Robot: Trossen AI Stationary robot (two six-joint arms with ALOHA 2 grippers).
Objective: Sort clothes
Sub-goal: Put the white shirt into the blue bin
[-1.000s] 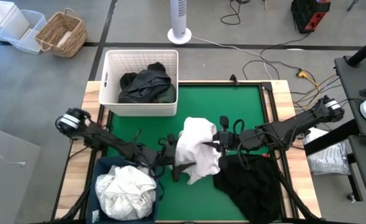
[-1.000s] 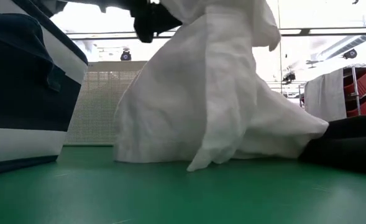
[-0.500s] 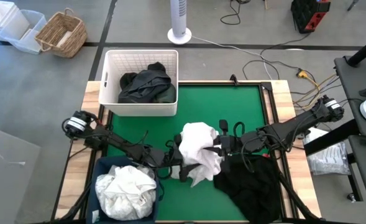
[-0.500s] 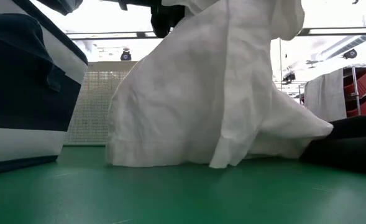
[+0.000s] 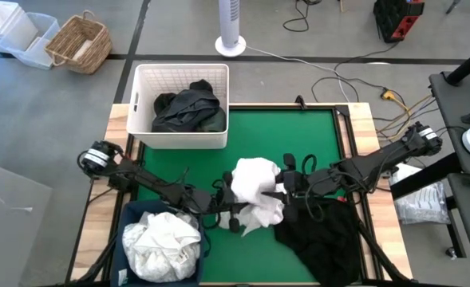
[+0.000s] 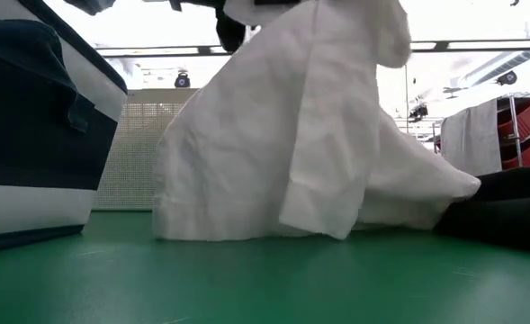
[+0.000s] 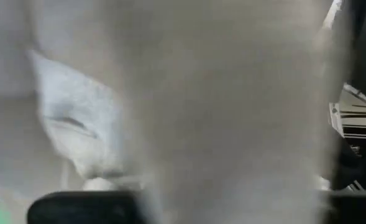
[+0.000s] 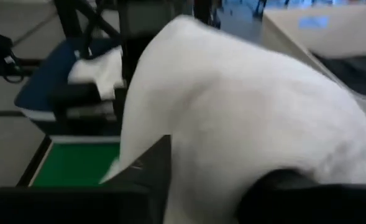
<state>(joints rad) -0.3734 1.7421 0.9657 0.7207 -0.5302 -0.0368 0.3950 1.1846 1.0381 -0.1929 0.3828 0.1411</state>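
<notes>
From above, a white garment point(image 5: 254, 191) hangs bunched between the two arms over the middle of the green bench point(image 5: 314, 135), its lower edge trailing onto the mat. The left tool point(image 5: 231, 201) meets it from the left, the right tool point(image 5: 284, 185) from the right. Cloth hides the left fingers, so I cannot tell how far they are open; the right fingers stand apart with cloth between them, and each tool looks to have a share of the fabric. A black pile point(image 5: 322, 235) lies near right, touching the white piece. The blue bin point(image 5: 131, 214) near left holds more whites point(image 5: 161, 243); the white basket point(image 5: 143, 84) far left holds dark clothes point(image 5: 188, 108).

From bench level, the garment point(image 6: 282, 144) drapes like a tent, hem resting on the mat, the bin point(image 6: 40, 135) well to its left. It looks light, limp and creased, likely to slide and sag, so I would take it high up on a gathered fold.

The left wrist view is filled with white cloth point(image 7: 189, 106) right against the lens.

The right wrist view shows the garment point(image 8: 245, 130) draped over the tool itself, with the bin point(image 8: 52, 87) beyond
</notes>
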